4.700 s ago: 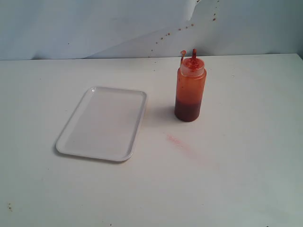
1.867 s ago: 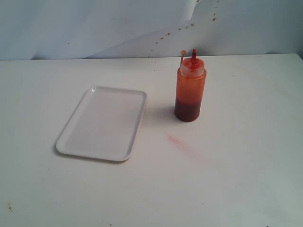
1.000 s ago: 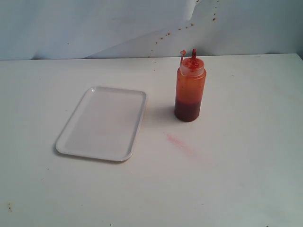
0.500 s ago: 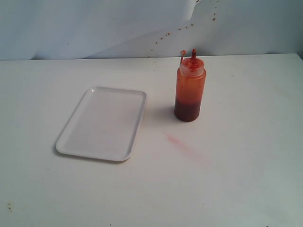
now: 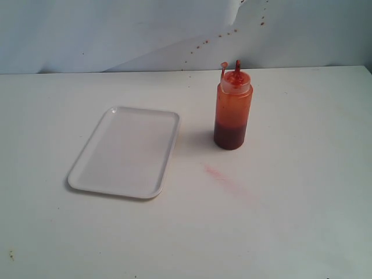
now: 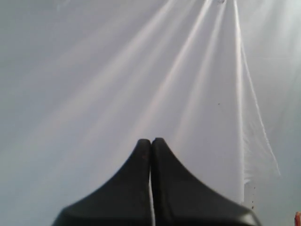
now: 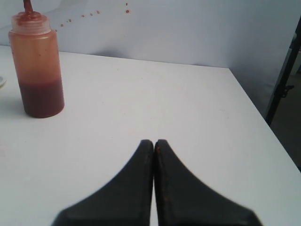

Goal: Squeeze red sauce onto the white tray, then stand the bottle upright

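Although the task calls for sauce on the tray, no step of it shows as begun.

Left gripper (image 6: 151, 141): jaws pressed together, nothing between them. It faces a plain white cloth (image 6: 141, 70); the bottle does not show clearly in its view, and the exterior view does not catch this gripper at all.

Tray (image 5: 125, 152): flat on the desk (image 5: 290, 221), to the left of the bottle and apart from it. Its surface is clean, with no sauce blob on it.

Stain (image 5: 224, 177): a faint pale-red smear on the desk, just in front of the bottle. It is not fresh sauce.

Bottle (image 5: 233, 110): upright, untouched, nozzle (image 5: 238, 65) up and uncovered, the cap (image 5: 224, 65) hanging off beside it. Sauce (image 5: 230, 135) sits dark in the bottom part only; the wall above is tinted orange.

Right gripper (image 7: 154, 142): jaws likewise closed on nothing. It hovers low over the desk with the bottle ahead of it and well apart.

Assessment: nothing is done. Left to do: open a gripper, grasp the bottle, carry it over the tray, tip and squeeze, then set it back upright. With so little sauce in it, the bottle will likely need a steep tilt before anything flows.
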